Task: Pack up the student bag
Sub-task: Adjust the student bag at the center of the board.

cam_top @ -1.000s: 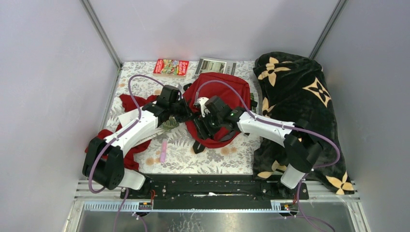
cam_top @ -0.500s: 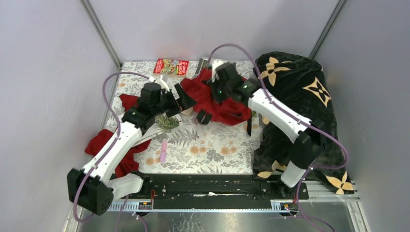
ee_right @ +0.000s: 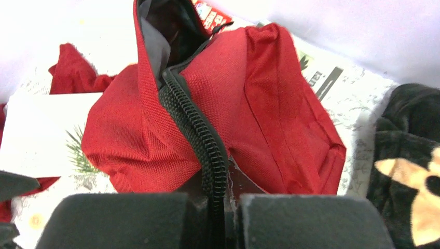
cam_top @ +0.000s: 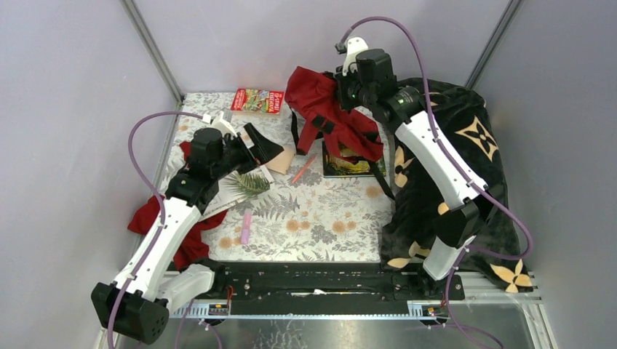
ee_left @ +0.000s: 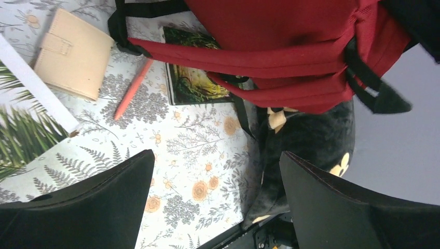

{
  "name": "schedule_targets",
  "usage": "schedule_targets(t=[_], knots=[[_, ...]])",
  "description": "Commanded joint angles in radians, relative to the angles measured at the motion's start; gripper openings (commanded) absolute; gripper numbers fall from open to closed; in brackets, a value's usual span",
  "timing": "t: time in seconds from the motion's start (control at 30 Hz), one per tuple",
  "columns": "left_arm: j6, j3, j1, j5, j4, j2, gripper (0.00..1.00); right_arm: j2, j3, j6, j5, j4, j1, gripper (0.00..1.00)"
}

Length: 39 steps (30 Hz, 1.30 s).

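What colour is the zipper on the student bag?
Black: the zipper runs along the dark-red student bag, clearest in the right wrist view.

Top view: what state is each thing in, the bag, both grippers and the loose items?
bag: held up, straps dangling, zip partly open.
right gripper: shut on the bag's zip edge.
left gripper: open, empty.
wallet: closed, lying flat.
pen: lying flat.
book: closed, flat beneath the bag.
blanket: heaped.
red cloth: crumpled.
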Motion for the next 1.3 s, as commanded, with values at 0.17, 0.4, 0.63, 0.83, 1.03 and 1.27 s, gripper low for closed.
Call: schedule_targets(t=[0.17,0.4,0.63,0.83,1.03,1.27], knots=[[0.077,0.052,0.09,-0.043,-0.079,-0.005,0.99,-0.068,-0.316,-0.002,-0.192,0.088,0.042,0.0],[0.107,0.176,0.182,-0.287,-0.345,0.083,0.99,-0.084,-0.58,0.039,-0.276,0.078,0.107,0.12],[0.103,0.164,0.212,-0.361,-0.488,0.099,0.99,-0.143,-0.67,0.096,-0.293,0.127,0.117,1.0],[0.063,0.105,0.372,-0.354,-0.604,0.09,0.98,-0.223,-0.689,0.193,-0.337,0.255,0.117,1.0],[-0.034,-0.007,0.429,-0.423,-0.631,0.037,0.99,-0.231,-0.716,0.237,-0.417,0.337,0.126,1.0],[0.119,-0.048,0.778,-0.222,-0.525,0.124,0.98,-0.23,-0.758,0.25,-0.415,0.342,0.128,1.0]])
